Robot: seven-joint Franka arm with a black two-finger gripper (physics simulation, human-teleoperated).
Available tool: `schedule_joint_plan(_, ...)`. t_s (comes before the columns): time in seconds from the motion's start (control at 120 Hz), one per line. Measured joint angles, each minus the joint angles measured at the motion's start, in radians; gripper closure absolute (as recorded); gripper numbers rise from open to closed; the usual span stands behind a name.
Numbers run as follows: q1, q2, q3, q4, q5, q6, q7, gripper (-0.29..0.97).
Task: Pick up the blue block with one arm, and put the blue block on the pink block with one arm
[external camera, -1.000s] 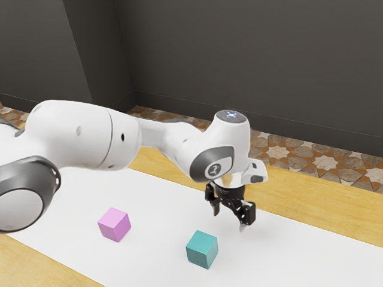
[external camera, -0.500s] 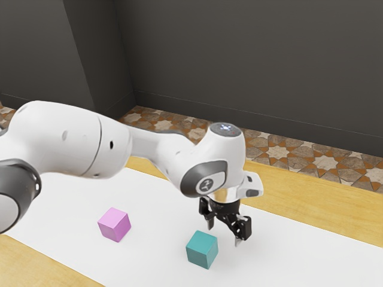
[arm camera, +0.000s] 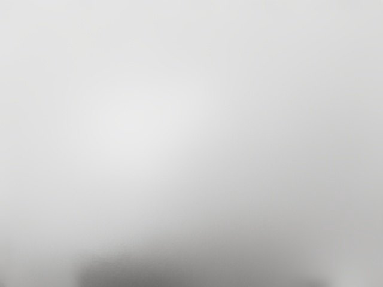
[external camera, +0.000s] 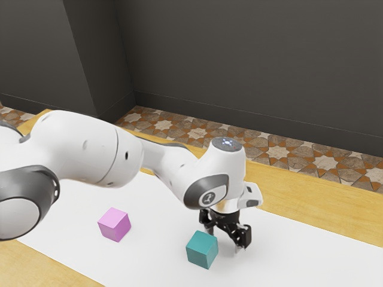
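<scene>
The blue block [external camera: 201,249], teal in colour, rests on the white mat near the front. My gripper [external camera: 226,241] hangs just behind it and a little toward the exterior view's right, low over the mat, its black fingers [external camera: 241,239] open with nothing between them. The pink block [external camera: 114,224] sits on the mat well toward the exterior view's left of both. Under my hand the wrist view has plain white mat [arm camera: 179,131] with a dark shadow at its lower edge.
The white mat [external camera: 299,251] covers a wooden table [external camera: 317,203]. Beyond the table lie a patterned tile floor [external camera: 311,155] and dark walls. My bulky white arm [external camera: 90,155] spans the exterior view's left half above the pink block.
My hand has come down and moved toward the exterior view's left, closing in on the blue block. Both blocks stayed where they were.
</scene>
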Motion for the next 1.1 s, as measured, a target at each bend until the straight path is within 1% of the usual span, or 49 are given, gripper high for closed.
schedule_joint_plan(0.292,0.009,-0.008,0.058,-0.012,-0.002,0.010,0.005,0.02)
schedule_joint_plan(0.45,0.006,-0.041,0.078,-0.047,-0.031,0.008,0.016,0.02)
schedule_joint_plan(0.617,0.005,-0.142,0.083,-0.030,-0.040,0.002,0.022,0.02)
schedule_joint_plan(0.7,-0.002,-0.216,0.083,-0.095,-0.038,-0.016,0.018,0.02)
schedule_joint_plan(0.767,-0.012,-0.241,0.083,-0.138,-0.037,-0.026,0.011,0.02)
schedule_joint_plan(0.85,-0.027,-0.246,0.083,-0.165,-0.036,-0.032,0.002,0.02)
schedule_joint_plan(1.1,-0.038,-0.197,0.081,-0.173,-0.043,-0.016,-0.019,0.02)
